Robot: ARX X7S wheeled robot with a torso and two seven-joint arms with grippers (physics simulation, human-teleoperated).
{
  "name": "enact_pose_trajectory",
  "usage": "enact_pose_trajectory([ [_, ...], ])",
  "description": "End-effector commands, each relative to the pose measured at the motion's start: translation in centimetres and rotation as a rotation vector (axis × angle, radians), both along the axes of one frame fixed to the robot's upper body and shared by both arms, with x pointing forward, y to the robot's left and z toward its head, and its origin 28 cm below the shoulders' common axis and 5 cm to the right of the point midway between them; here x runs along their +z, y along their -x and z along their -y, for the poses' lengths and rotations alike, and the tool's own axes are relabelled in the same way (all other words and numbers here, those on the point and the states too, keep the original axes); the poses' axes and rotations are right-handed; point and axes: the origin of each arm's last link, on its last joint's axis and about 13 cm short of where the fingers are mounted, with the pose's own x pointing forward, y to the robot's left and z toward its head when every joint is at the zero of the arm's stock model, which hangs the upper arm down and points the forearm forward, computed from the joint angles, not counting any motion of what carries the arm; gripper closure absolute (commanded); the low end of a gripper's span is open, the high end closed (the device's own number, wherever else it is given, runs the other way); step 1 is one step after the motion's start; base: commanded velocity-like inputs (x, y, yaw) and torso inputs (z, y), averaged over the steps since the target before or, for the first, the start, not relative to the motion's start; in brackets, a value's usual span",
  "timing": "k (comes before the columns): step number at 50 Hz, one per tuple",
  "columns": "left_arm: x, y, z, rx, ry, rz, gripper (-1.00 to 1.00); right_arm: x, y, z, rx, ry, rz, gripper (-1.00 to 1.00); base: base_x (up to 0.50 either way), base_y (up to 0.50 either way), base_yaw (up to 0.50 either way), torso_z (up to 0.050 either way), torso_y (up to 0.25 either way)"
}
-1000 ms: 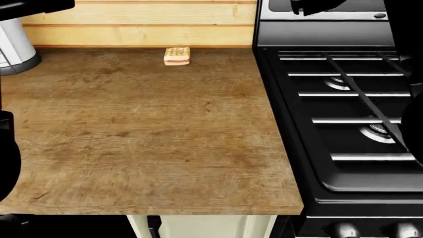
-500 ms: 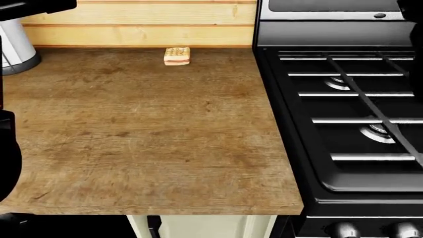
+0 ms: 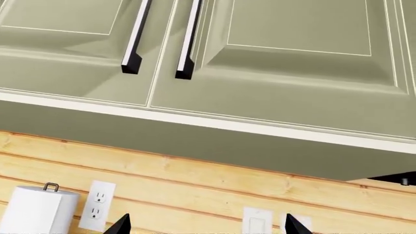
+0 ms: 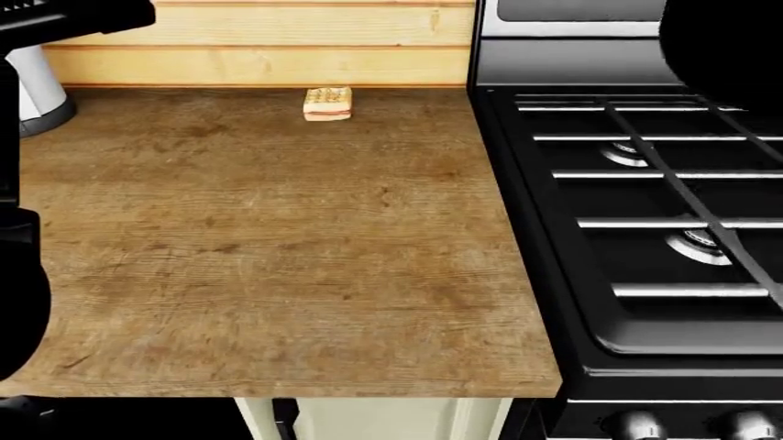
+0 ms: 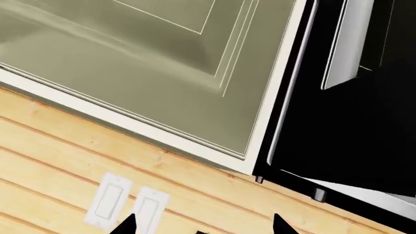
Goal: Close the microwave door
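Observation:
The black microwave [image 5: 364, 126] hangs beside the green upper cabinets in the right wrist view. Its door stands slightly ajar, with a silver handle [image 5: 344, 48] on it and a pale edge along its underside. My right gripper [image 5: 203, 226] is open and empty, below and to the side of the microwave, facing the wooden wall. My left gripper [image 3: 206, 226] is open too and holds nothing. It points at the wall under the cabinets, where only a dark corner of the microwave [image 3: 398, 178] shows. The head view does not show the microwave.
Green cabinet doors with dark handles [image 3: 188, 41] hang above. Wall sockets [image 3: 96, 204] and switches [image 5: 110, 201] sit on the wood panelling. Below lie a wooden counter [image 4: 270, 238], a black gas stove [image 4: 648, 202], a paper towel roll [image 4: 37, 87] and a small tan block [image 4: 328, 103].
The dark bulk of my right arm has come into the head view's top right corner. My left arm's shape at the left edge has shifted slightly to the right.

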Motion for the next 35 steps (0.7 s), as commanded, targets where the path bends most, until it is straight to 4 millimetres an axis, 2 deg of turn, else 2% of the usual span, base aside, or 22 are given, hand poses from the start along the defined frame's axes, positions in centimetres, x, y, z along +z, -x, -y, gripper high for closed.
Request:
enact_pose_trajectory([
  [1,-0.1,0.0,0.1,-0.005,-0.004,-0.006,-1.00,2.1,-0.6,-1.4,0.021,0.005,0.029,-1.00,0.00,0.00,0.00,0.000,0.000],
  [14,-0.3,0.0,0.2,-0.009,-0.008,-0.011,-1.00,4.3,-0.6,-2.9,0.052,0.001,0.058,-1.00,0.00,0.00,0.00,0.000,0.000],
  [35,-0.6,0.0,0.5,-0.023,-0.014,-0.020,-1.00,6.7,-1.0,-3.7,0.060,-0.014,0.087,-1.00,0.00,0.00,0.00,0.000,0.000],
])
